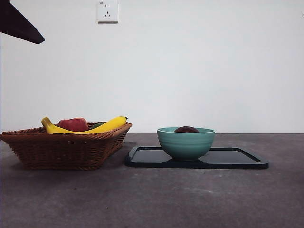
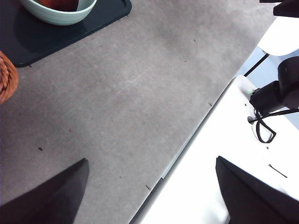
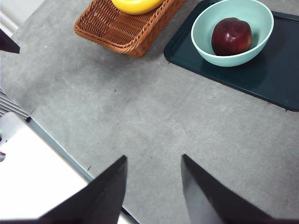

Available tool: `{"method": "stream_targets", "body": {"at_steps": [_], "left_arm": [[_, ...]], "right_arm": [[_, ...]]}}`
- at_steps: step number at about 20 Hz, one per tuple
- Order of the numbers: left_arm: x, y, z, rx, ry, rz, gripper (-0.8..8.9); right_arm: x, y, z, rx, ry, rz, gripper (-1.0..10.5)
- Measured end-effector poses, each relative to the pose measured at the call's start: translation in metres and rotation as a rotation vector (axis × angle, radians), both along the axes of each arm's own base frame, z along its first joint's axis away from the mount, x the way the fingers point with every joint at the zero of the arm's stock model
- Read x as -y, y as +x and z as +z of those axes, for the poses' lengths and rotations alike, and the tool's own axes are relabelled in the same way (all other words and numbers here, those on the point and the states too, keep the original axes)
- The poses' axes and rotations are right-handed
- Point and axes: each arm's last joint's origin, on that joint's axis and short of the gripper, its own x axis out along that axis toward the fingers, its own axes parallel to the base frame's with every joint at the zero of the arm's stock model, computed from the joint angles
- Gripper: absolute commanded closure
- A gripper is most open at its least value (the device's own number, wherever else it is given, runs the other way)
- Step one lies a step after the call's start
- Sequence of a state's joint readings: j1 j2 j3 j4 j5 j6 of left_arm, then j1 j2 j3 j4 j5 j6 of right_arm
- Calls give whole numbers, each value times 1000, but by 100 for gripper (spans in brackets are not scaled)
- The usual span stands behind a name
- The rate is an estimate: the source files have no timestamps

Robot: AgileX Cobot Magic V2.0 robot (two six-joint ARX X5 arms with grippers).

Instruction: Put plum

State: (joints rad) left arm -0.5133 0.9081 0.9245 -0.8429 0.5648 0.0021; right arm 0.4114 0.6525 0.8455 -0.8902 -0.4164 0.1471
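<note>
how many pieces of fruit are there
3 that I can make out: the plum in the teal bowl on the dark tray, and a banana and a red fruit in the wicker basket. More may be hidden below the basket's rim.

Bright even light, soft shadows, sharp focus, glare on tray (image 1: 237,159).

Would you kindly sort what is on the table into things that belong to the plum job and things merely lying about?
Belonging to the job:
- dark maroon glossy plum, lying in the bowl
- teal ceramic bowl
- black flat tray under the bowl

Lying about:
- brown wicker basket
- yellow banana
- red apple-like fruit
</note>
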Motion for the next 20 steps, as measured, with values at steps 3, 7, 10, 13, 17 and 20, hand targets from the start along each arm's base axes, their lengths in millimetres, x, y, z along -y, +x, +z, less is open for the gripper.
{"method": "stream_targets", "body": {"at_steps": [3, 7, 10, 13, 17, 20], "left_arm": [[0, 0, 0, 1, -1, 0, 378], [3, 5, 5, 47, -50, 20, 377], [10, 11, 15, 112, -136, 34, 377], [22, 29, 29, 125, -128, 115, 378], [50, 67, 50, 119, -106, 164, 385], [75, 100, 66, 131, -97, 180, 385]], "right_arm": [[0, 0, 0, 0, 0, 0, 762], [0, 0, 0, 0, 0, 0, 762], [0, 0, 0, 0, 0, 0, 762], [0, 0, 0, 0, 0, 0, 762], [0, 0, 0, 0, 0, 0, 762], [0, 0, 0, 0, 0, 0, 762]]}}
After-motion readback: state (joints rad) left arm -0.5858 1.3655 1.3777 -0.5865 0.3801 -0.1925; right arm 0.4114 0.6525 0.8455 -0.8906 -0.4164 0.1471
